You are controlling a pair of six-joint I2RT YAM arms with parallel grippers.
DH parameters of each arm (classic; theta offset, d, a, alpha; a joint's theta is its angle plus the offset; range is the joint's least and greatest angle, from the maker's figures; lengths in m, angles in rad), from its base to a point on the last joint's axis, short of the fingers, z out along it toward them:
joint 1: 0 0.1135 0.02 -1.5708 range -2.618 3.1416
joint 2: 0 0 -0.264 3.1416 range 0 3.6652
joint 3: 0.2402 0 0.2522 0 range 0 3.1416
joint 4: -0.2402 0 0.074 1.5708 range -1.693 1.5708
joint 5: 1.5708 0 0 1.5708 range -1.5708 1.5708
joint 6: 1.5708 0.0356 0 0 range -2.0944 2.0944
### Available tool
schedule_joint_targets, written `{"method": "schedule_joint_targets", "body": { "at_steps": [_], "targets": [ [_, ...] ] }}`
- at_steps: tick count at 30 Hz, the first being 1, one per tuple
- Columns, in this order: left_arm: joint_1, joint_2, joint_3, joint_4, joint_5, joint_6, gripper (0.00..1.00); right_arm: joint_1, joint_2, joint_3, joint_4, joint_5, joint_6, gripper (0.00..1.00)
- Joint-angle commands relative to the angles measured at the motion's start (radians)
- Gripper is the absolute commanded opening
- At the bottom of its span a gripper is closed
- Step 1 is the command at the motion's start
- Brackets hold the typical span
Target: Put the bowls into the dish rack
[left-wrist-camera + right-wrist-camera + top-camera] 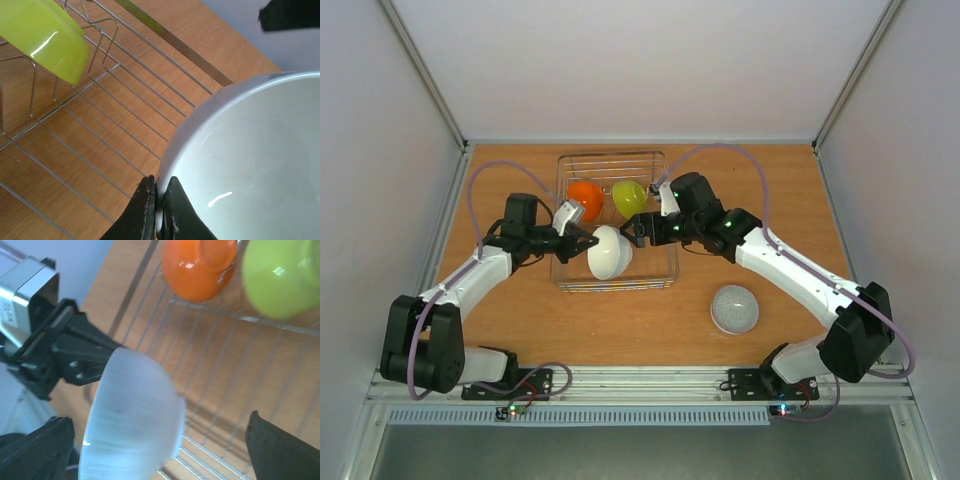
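Observation:
My left gripper (586, 241) is shut on the rim of a white bowl (609, 253), holding it on edge over the front of the dish rack (665, 270). The left wrist view shows both fingers (148, 207) pinching that white bowl's (250, 160) rim. My right gripper (638, 228) stands open at the bowl's other side. In the right wrist view its fingers (282, 452) are spread wide around the white bowl (132, 415), the right one well apart from it. An orange bowl (584, 198) and a lime green bowl (628, 198) lean in the rack's back row. A grey bowl (734, 309) lies right side up on the table at the right.
The rack's thin wire tines (100, 45) rise beside the lime green bowl (50, 35). The two arms meet over the rack's middle. White walls close in the wooden table (520, 320) on three sides.

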Motion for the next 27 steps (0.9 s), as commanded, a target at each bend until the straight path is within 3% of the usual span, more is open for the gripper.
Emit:
{"method": "schedule_joint_targets", "body": {
  "at_steps": [1, 19, 27],
  "targets": [
    [0.004, 0.001, 0.024, 0.051, 0.061, -0.004, 0.00, -0.012, 0.016, -0.052, 0.137, -0.246, 0.126, 0.98],
    [0.013, -0.025, 0.007, 0.088, 0.101, -0.024, 0.00, -0.013, 0.069, -0.220, 0.337, -0.371, 0.264, 0.99],
    [0.018, -0.030, 0.004, 0.090, 0.110, -0.029, 0.00, -0.013, 0.085, -0.244, 0.436, -0.456, 0.301, 0.84]
  ]
}}
